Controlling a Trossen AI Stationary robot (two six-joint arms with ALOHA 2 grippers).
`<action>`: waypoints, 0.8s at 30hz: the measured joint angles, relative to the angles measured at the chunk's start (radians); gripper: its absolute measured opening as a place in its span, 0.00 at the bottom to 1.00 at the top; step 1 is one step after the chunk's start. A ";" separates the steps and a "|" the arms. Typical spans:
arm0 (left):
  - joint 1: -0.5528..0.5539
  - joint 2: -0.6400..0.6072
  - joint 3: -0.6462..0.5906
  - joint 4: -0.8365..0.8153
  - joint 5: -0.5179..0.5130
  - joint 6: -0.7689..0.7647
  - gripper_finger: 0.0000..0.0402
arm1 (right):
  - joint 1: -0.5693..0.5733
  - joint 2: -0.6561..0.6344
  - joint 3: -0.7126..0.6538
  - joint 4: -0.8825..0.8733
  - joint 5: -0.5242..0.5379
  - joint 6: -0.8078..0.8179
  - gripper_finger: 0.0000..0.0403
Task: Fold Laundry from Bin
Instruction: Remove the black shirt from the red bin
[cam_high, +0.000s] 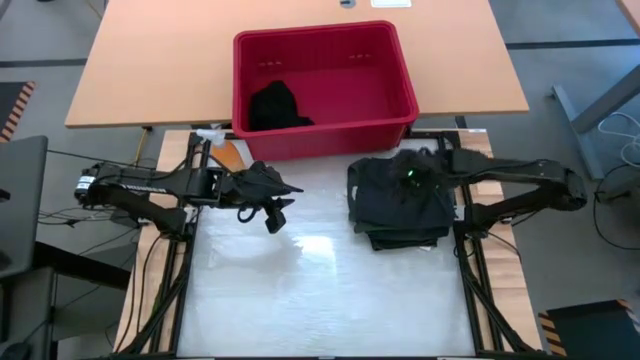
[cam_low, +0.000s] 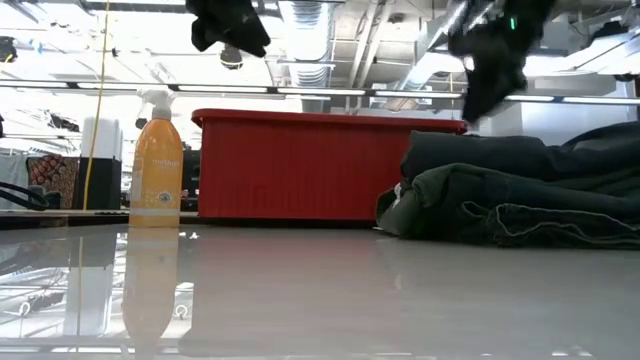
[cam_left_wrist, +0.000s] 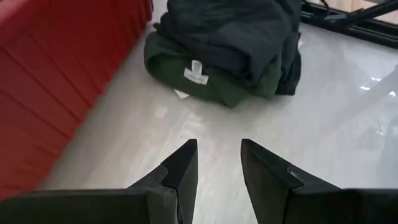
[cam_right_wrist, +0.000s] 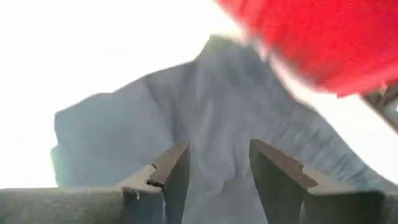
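We hold both grippers open and empty; the last garment (cam_high: 277, 105) lies in the bin (cam_high: 400, 70), nearer our left gripper (cam_high: 272, 215) than the right gripper (cam_high: 408, 178) above the folded stack (cam_high: 400, 215).

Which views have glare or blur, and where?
High view: ceiling light glares off the table beside the folded laundry. Low view: the glossy table mirrors the spray bottle. Right wrist view: overexposed and smeared, the bin streaked. Left wrist view: sharp, faint glare.

Garment pile (cam_low: 530, 195) — right side cut off
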 joint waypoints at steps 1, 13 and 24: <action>0.000 0.000 0.006 -0.001 -0.001 0.001 0.27 | -0.002 -0.003 0.049 -0.015 0.000 -0.014 0.47; 0.004 -0.043 0.099 0.051 0.028 0.143 0.27 | -0.152 0.077 0.394 0.396 0.048 -0.068 0.47; 0.181 -0.259 0.101 0.029 0.036 0.340 0.27 | -0.344 0.490 0.545 0.640 -0.086 -0.008 0.47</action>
